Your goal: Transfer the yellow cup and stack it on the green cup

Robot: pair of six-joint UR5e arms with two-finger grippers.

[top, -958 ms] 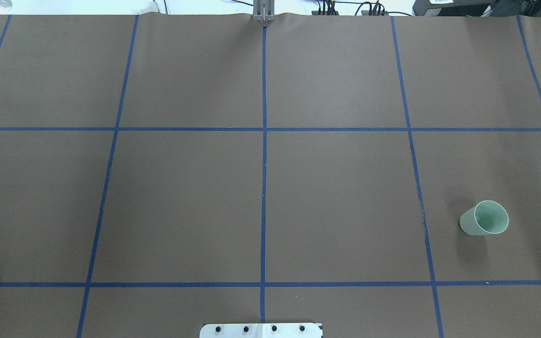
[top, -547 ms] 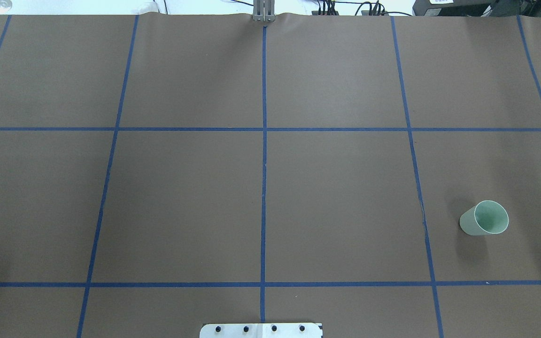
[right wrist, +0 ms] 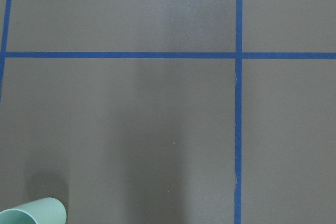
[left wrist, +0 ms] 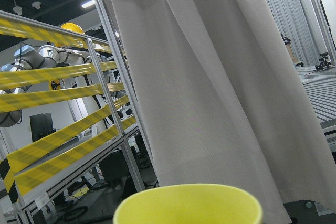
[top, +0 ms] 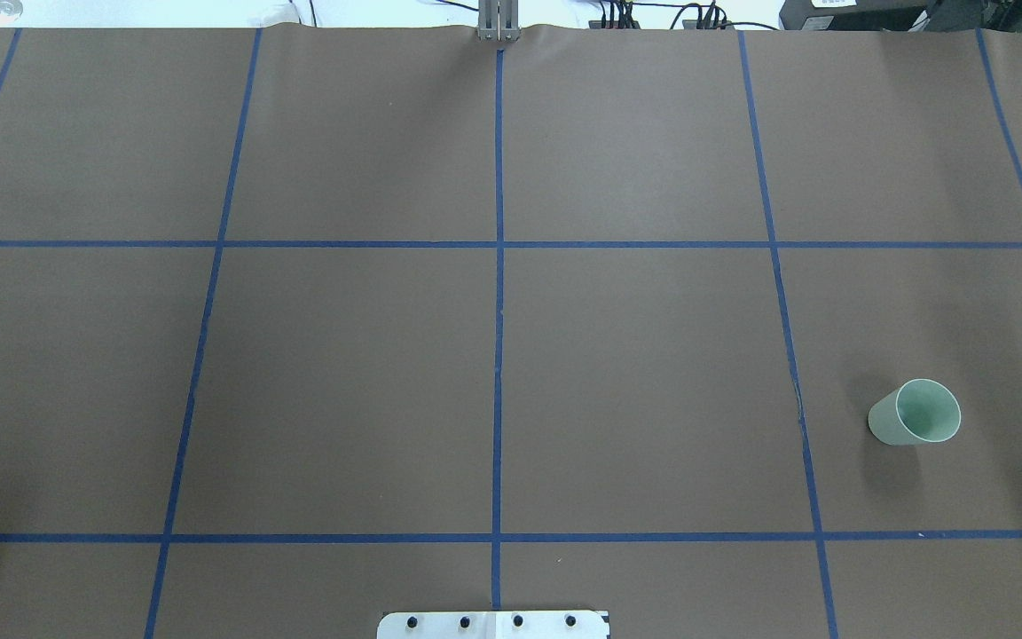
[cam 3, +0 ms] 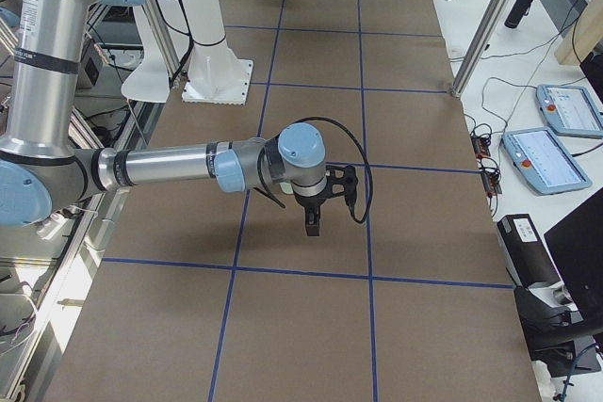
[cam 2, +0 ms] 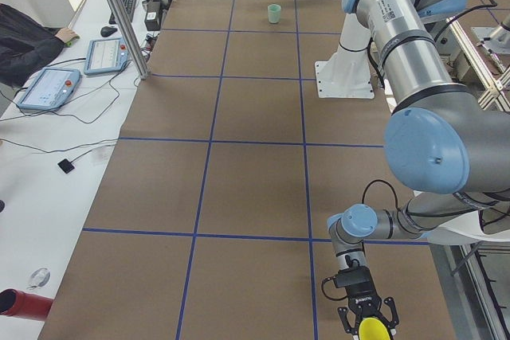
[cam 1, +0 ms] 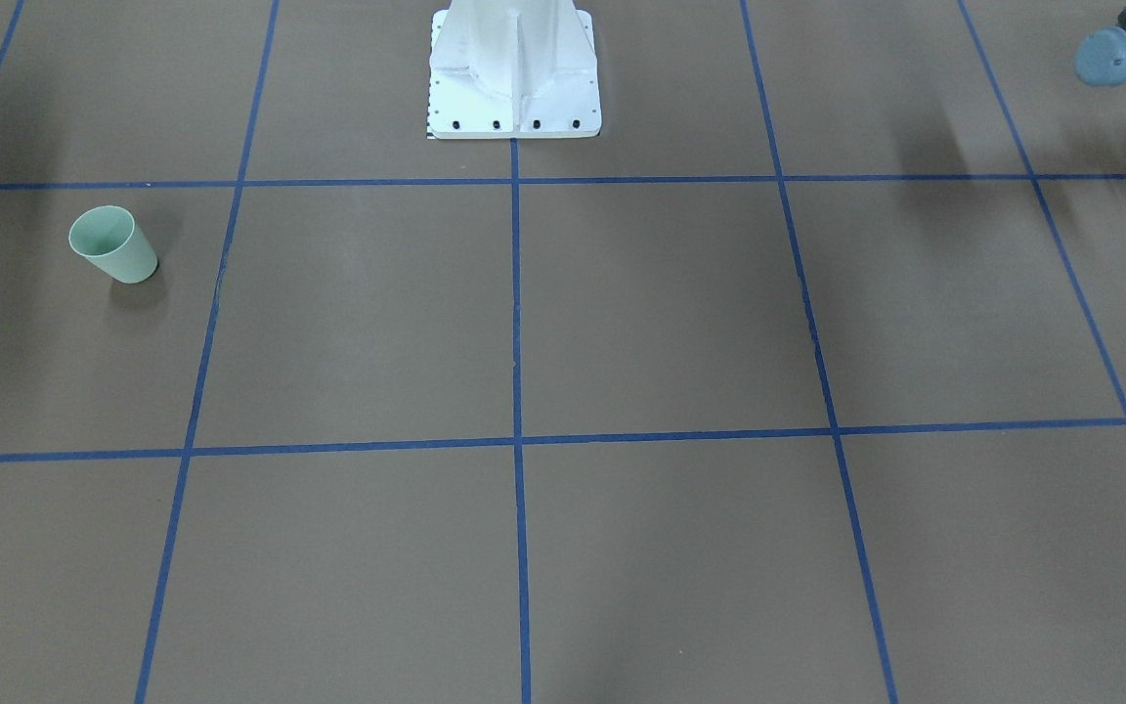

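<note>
The green cup (top: pixel 915 424) stands upright, mouth up, on the robot's right side of the brown table; it also shows as the green cup (cam 1: pixel 113 244), far off (cam 2: pixel 274 13), and at the bottom left corner of the right wrist view (right wrist: pixel 31 212). The yellow cup (cam 2: pixel 369 330) sits between the fingers of my left gripper (cam 2: pixel 360 326), raised near the table's near end; its rim (left wrist: pixel 189 203) fills the bottom of the left wrist view. That gripper is shut on it. My right gripper (cam 3: pixel 312 223) points down above the table, empty; open or shut, I cannot tell.
The white robot pedestal (cam 1: pixel 514 68) stands mid-table at the robot's edge. Blue tape lines (top: pixel 498 355) divide the brown cover into squares. A person's arm (cam 2: pixel 32 33), tablets and cables lie on the white bench beside the table. A left-arm joint (cam 1: pixel 1115 54) shows at the corner.
</note>
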